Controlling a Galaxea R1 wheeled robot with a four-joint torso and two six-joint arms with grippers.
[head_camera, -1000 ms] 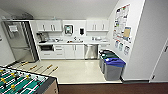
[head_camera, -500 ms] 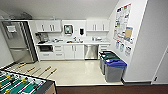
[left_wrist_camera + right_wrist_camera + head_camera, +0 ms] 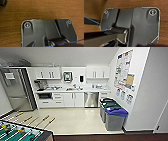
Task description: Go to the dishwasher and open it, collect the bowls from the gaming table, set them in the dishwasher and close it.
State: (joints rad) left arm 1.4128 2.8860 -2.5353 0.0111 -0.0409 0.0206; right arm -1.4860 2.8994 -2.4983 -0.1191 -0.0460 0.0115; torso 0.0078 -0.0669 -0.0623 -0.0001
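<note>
The dishwasher (image 3: 91,99) stands shut under the kitchen counter (image 3: 72,90) at the far wall, its brushed steel front between white cabinets (image 3: 67,99). It is across a stretch of pale floor (image 3: 75,119), slightly right of the middle of the head view. The bowls and the yellow-edged gaming table are out of view. In both wrist views my arms' dark plates hang over brown wood-grain floor (image 3: 37,10) (image 3: 94,10), with nothing held in sight.
A tall steel fridge (image 3: 16,89) stands at the left wall. A foosball table (image 3: 20,133) with a green pitch and rods juts in at the near left. Three bins, blue-lidded (image 3: 115,118), green-lidded (image 3: 108,105) and black-lidded, stand along the right wall under posters (image 3: 124,72).
The whole head view has shifted only slightly, so the camera has barely moved. Nothing in the kitchen has moved.
</note>
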